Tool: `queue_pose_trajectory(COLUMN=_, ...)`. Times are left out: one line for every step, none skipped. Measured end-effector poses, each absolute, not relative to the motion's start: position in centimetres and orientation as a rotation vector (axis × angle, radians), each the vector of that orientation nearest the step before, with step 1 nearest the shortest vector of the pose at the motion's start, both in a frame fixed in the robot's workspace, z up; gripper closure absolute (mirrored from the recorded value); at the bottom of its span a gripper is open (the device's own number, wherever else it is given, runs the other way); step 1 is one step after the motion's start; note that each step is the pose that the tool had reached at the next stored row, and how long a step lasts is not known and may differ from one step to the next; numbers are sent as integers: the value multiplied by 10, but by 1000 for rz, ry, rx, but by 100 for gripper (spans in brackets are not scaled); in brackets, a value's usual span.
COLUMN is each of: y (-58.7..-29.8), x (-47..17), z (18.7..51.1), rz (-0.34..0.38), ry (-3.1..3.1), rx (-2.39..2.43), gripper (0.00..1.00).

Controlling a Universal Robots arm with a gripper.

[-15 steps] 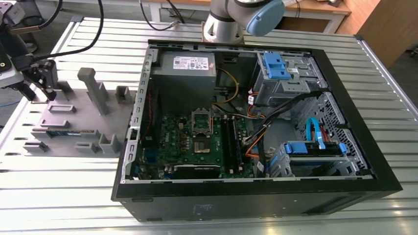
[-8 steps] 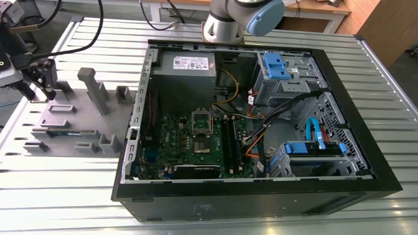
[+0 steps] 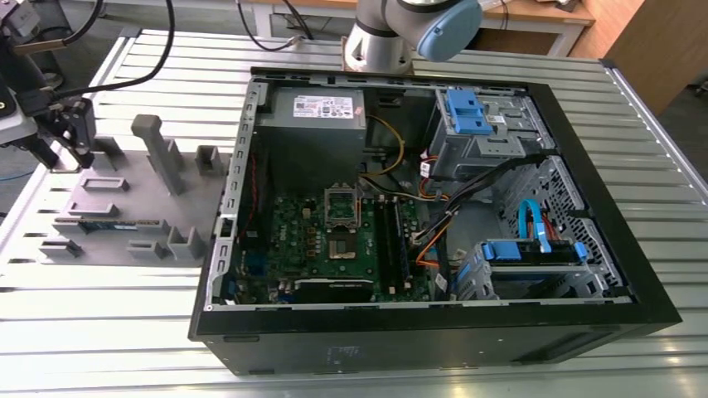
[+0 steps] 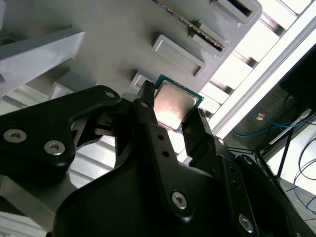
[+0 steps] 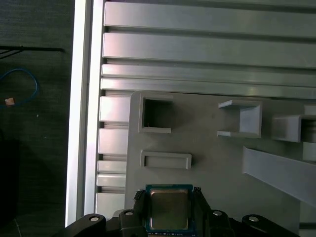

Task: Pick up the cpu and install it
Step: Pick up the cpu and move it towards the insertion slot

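So the gripper (image 5: 169, 195) is over the grey tray (image 3: 122, 199) at the exterior view's left, well apart from the case (image 3: 443, 340). Its fingers (image 4: 148, 106) are clamped on two opposite edges of the cpu (image 4: 174, 103). In both wrist views the chip sits between them, shiny side to the cameras. I honestly can't tell whether it's seated in its tray pocket or already lifted clear.

My worry is that the hold is only on thin edges. Any jolt or a slightly crooked pinch and the chip could twist or slip out. If it rides tilted, it would meet the socket (image 3: 340, 240) cocked, and that could mean bent contacts.
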State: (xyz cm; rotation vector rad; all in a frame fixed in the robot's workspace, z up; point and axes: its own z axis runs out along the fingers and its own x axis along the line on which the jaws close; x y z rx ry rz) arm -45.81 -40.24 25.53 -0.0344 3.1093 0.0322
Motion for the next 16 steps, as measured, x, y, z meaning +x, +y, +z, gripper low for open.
queue_pose_trajectory(y=-402, x=-458, z=256, rz=32, ry=3109, rx=-34, gripper=53)
queue_pose_trajectory(y=-402, x=-458, z=256, rz=32, ry=3109, rx=-34, gripper=53)
queue_pose_trajectory(y=-402, x=-458, z=256, rz=32, ry=3109, rx=-34, gripper=53)
queue_pose_trajectory(y=-402, x=-458, z=257, rz=32, ry=3109, rx=-34, gripper=53)
queue_pose_trajectory(y=-402, x=-458, z=257, rz=32, ry=3109, rx=-34, gripper=53)
queue_pose_trajectory(y=-402, x=-458, z=258, rz=32, ry=3109, rx=-34, gripper=53)
queue_pose_trajectory(y=-402, x=-458, z=258, rz=32, ry=3109, rx=-34, gripper=53)
queue_pose_trajectory(y=-402, x=-458, z=259, rz=32, ry=3109, rx=-34, gripper=53)
queue_pose_trajectory(y=-402, x=-458, z=259, rz=32, ry=3109, rx=-34, gripper=53)
queue_pose_trajectory(y=-402, x=-458, z=260, rz=32, ry=3109, rx=-34, gripper=53)
queue_pose_trajectory(y=-402, x=-458, z=261, rz=32, ry=3109, rx=-34, gripper=53)
queue_pose_trajectory(y=-402, x=-458, z=261, rz=32, ry=3109, rx=-34, gripper=53)
queue_pose_trajectory(y=-402, x=-458, z=262, rz=32, ry=3109, rx=-34, gripper=53)
queue_pose_trajectory(y=-402, x=-458, z=262, rz=32, ry=3109, rx=-34, gripper=53)
queue_pose_trajectory(y=-402, x=-458, z=262, rz=32, ry=3109, rx=-34, gripper=53)
queue_pose_trajectory(y=-402, x=-458, z=263, rz=32, ry=3109, rx=-34, gripper=53)
